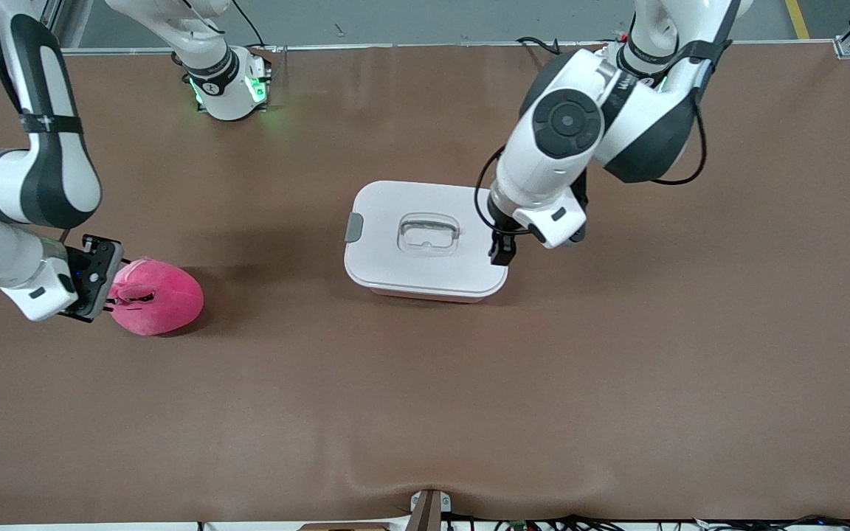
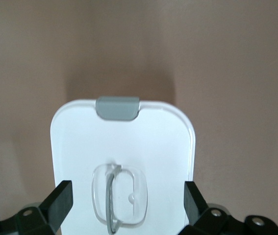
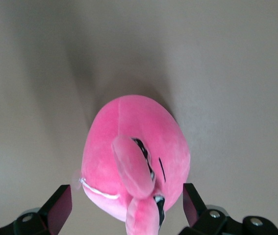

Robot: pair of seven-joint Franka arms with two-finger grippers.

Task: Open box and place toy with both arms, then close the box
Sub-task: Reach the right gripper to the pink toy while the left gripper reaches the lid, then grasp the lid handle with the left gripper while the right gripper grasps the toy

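The box [image 1: 425,293] sits mid-table, its white lid [image 1: 395,258] on, with a grey clip [image 1: 353,227] at the right arm's end and a clear recessed handle [image 1: 429,234]. My left gripper [image 1: 499,253] is open high above the lid's end toward the left arm. In the left wrist view its fingers [image 2: 60,199] stand wide apart over the lid [image 2: 163,147], with the handle [image 2: 120,198] and clip [image 2: 117,107] in sight. The pink plush toy [image 1: 159,296] lies toward the right arm's end. My right gripper [image 1: 116,283] is open, well above the toy's end [image 3: 134,156].
The brown table [image 1: 425,413] stretches wide around both things. The right arm's base [image 1: 229,88] stands at the table's edge farthest from the front camera. A small bracket [image 1: 429,509] sits at the nearest edge.
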